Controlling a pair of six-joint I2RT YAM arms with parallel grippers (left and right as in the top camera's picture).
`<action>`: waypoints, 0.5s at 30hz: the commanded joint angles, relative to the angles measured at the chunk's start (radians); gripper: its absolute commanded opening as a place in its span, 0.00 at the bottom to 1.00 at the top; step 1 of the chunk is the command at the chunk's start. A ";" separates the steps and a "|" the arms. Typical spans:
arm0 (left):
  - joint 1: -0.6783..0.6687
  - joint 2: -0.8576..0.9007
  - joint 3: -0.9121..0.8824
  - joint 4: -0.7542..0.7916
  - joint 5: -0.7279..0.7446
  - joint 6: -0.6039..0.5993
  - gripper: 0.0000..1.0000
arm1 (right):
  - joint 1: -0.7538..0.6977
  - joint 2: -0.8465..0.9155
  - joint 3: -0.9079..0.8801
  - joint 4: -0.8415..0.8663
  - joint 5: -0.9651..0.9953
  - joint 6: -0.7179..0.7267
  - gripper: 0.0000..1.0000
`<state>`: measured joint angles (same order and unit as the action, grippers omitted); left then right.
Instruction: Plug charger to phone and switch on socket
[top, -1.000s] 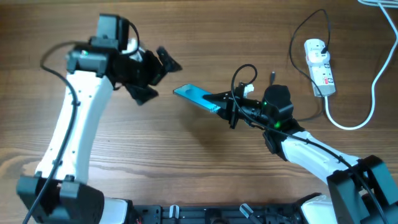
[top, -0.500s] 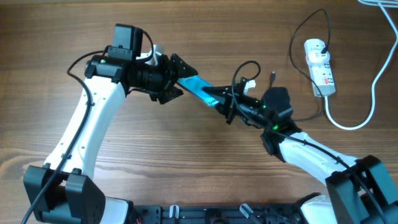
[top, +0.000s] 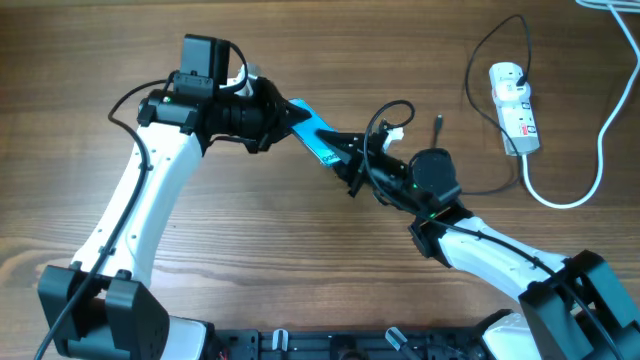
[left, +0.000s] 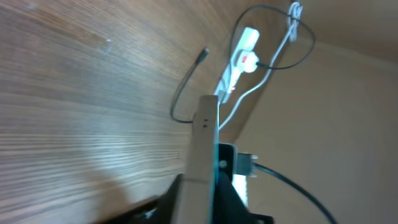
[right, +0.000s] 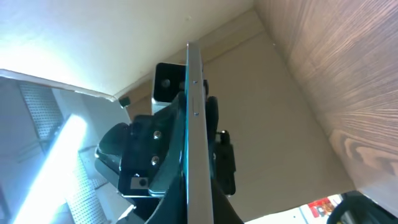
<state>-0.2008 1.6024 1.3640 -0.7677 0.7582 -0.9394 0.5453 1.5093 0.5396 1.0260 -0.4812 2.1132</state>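
Phone (top: 318, 140) hangs tilted above the table (top: 300, 270), carried between 2 grippers. I take this for a handover or a steadying hold, so that one arm can come free for the plug. Nearest me, the right gripper (top: 350, 165) has its fingers clamped on the phone's lower end, which shows edge-on in that wrist's camera. Just beyond, the left gripper (top: 283, 115) has a finger against each face of the upper end and looks closed on it too. Farther off, the charger (top: 439, 124) lies loose on the wood, its small plug apart from the phone with nothing holding it. Farthest, the socket (top: 514, 107) sits toward the right edge, with no gripper near its switch.
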 joint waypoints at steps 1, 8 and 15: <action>-0.005 -0.014 -0.004 0.003 -0.029 -0.047 0.04 | 0.008 -0.002 0.018 -0.025 -0.039 -0.041 0.04; -0.002 -0.014 -0.004 0.021 0.000 -0.075 0.04 | 0.008 -0.002 0.018 -0.179 -0.062 -0.047 0.21; 0.090 -0.014 -0.004 0.016 0.113 0.090 0.04 | 0.007 -0.002 0.018 -0.362 0.096 -0.491 0.47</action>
<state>-0.1459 1.6028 1.3380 -0.7738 0.7242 -0.9249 0.5362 1.4948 0.5709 0.6937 -0.4358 1.8706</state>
